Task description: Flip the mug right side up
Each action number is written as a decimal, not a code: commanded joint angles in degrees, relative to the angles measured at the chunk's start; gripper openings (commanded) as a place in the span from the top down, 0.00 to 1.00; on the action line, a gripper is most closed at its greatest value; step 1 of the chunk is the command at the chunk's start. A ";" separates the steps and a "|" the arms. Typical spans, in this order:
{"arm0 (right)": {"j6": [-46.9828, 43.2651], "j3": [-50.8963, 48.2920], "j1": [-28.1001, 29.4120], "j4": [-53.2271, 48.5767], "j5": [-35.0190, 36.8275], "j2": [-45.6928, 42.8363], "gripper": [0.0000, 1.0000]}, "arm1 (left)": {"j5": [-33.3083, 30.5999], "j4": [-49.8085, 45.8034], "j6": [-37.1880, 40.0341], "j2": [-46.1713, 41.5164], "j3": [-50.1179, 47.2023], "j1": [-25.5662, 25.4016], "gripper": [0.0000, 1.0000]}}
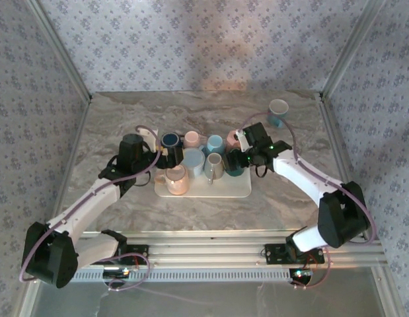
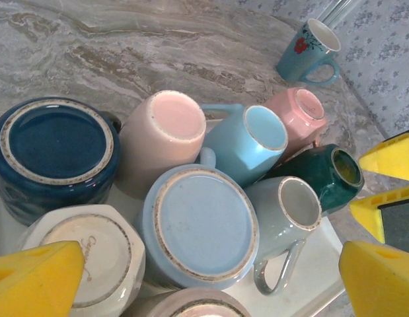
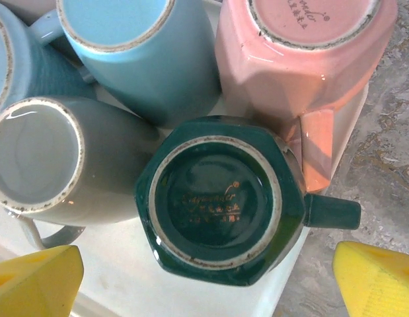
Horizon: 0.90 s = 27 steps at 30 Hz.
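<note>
**Entry: tray of upturned mugs, both pincers open**

Noted the right gripper [image 3: 204, 281] spread wide, its yellow pads [image 3: 32, 281] well apart, with nothing held. Logged the dark green mug [image 3: 221, 201] at 12 o'clock from the gap between those pads, base up on the white tray [image 3: 125, 277], handle pointing to 3 o'clock, clear of both pads. Listed around it, all base up:

- a pink faceted mug [image 3: 310, 46] at 1 o'clock, just beside it
- a light blue mug [image 3: 131, 39] at 11 o'clock
- a grey mug [image 3: 39, 158] at 9 o'clock, just beside it

Noted the left gripper [image 2: 204, 284] likewise wide open and empty, hovering over the tray's 9 o'clock end in the top view. Catalogued beneath it a large light blue mug [image 2: 201, 228], base up. Set down around that one:

- a white mug [image 2: 92, 254] at 8 o'clock
- a dark blue mug [image 2: 52, 148] at 10 o'clock
- a pale pink mug [image 2: 168, 129] at 12 o'clock

Recorded one teal mug [image 1: 278, 111] upright on the marble table [image 1: 125, 132], off the tray, at 1 o'clock from it in the top view, apart from both grippers.
</note>
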 commanded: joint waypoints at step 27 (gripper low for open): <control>6.89 5.82 2.81 -5.76 10.91 10.30 0.04 | -2.90 0.57 -1.60 -2.98 -2.98 -0.29 0.01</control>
